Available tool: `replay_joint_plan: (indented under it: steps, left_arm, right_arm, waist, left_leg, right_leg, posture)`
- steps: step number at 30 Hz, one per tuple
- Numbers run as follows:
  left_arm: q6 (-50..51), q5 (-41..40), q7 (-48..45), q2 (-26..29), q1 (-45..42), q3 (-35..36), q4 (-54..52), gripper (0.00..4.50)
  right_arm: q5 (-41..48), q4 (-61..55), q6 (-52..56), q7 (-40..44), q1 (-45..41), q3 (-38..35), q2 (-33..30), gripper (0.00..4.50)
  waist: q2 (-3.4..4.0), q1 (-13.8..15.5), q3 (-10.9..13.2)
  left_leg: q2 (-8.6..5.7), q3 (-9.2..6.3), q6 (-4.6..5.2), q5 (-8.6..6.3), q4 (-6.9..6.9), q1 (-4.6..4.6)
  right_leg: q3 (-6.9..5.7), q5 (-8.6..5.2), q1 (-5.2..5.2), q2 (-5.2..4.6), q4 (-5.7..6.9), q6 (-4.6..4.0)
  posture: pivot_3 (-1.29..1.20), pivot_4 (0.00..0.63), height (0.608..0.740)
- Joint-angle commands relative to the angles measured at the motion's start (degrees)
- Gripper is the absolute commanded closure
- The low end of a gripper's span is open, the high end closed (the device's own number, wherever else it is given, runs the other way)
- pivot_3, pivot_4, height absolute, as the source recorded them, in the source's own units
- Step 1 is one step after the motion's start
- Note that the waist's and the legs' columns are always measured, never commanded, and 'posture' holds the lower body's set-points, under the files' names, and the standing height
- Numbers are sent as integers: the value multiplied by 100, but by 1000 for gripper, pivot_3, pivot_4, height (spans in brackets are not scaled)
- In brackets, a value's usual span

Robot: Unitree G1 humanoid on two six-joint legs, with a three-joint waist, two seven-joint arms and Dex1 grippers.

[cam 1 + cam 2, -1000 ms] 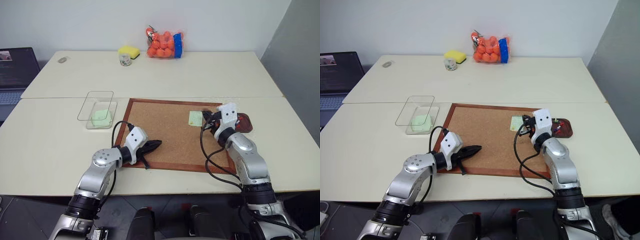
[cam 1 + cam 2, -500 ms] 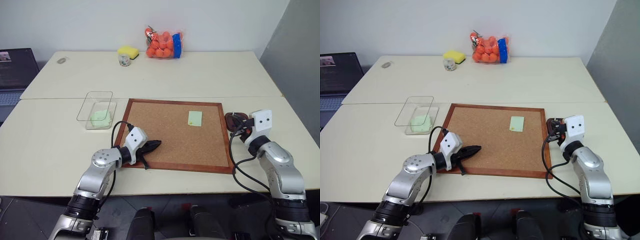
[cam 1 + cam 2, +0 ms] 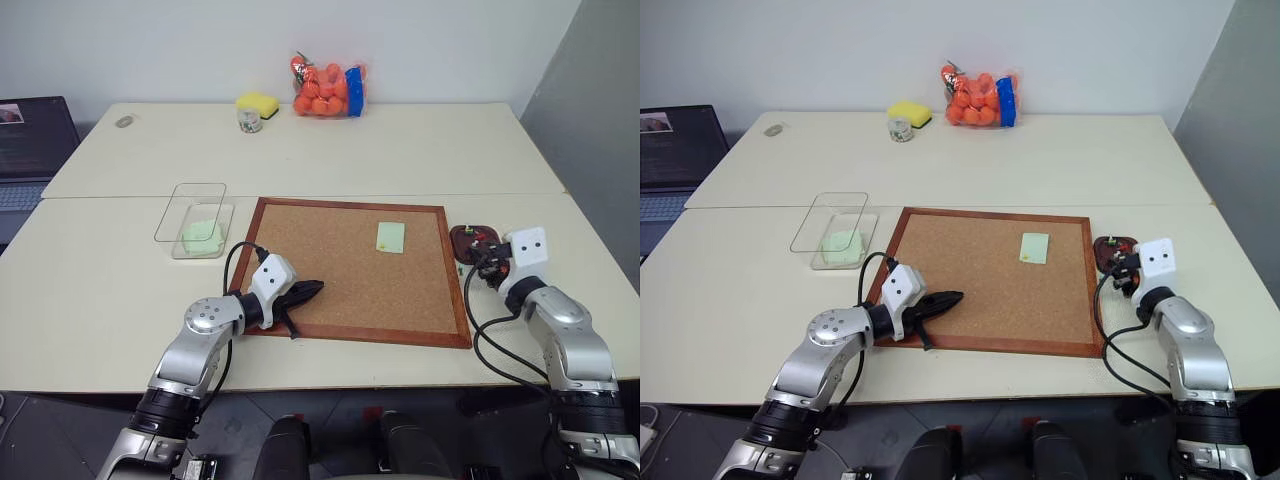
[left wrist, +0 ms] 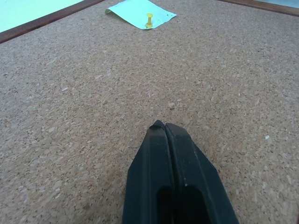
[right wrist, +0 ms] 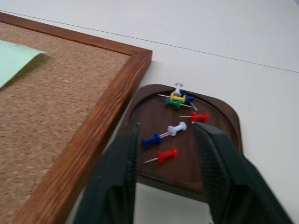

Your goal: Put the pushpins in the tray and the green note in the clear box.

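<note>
The green note (image 3: 390, 237) lies on the corkboard, with a yellow pushpin (image 4: 149, 18) stuck through it. At the board's right edge sits the small dark tray (image 5: 154, 109), and several pushpins (image 5: 177, 99) in red, blue, white, green and yellow lie in it. My right gripper (image 5: 167, 130) hovers open just above the tray with nothing between its fingers. My left gripper (image 3: 310, 288) is shut and empty, resting over the corkboard's near left part, far from the note. The clear box (image 3: 195, 215) stands left of the board with a mint-green pad (image 3: 203, 235) inside.
The wood-framed corkboard (image 3: 330, 280) fills the table's middle. At the back stand a bag of orange balls (image 3: 328, 88), a yellow sponge (image 3: 257, 101) and a small jar (image 3: 250, 120). A laptop (image 3: 25, 140) sits at the far left.
My right gripper moved from the note to the right, over the tray, and opened there. The left arm stayed put.
</note>
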Motion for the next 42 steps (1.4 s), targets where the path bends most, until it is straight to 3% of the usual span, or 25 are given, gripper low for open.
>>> replay_joint_plan:
  steps: [1,33,42]
  left_arm:
    - [98,111,2,1,78,-121,111,4500]
    - [127,100,6,-36,31,-131,113,4500]
    - [123,98,-3,-24,32,-122,112,4500]
  right_arm:
    - [-50,-17,-236,-80,-172,-181,-112,1640]
    - [71,-17,-218,-246,-458,-178,22,1640]
    - [585,-971,171,247,-283,175,195,1640]
  waist:
    - [0,0,0]
    - [1,4,-1]
    - [2,2,-1]
  left_leg:
    - [0,1,0,0,0,0]
    - [0,0,0,0,0,0]
    - [0,0,0,0,0,0]
  right_leg:
    - [0,0,0,0,0,0]
    - [0,0,0,0,0,0]
    - [1,0,0,0,1,0]
  posture:
    - [0,150,740]
    - [0,150,740]
    - [0,150,740]
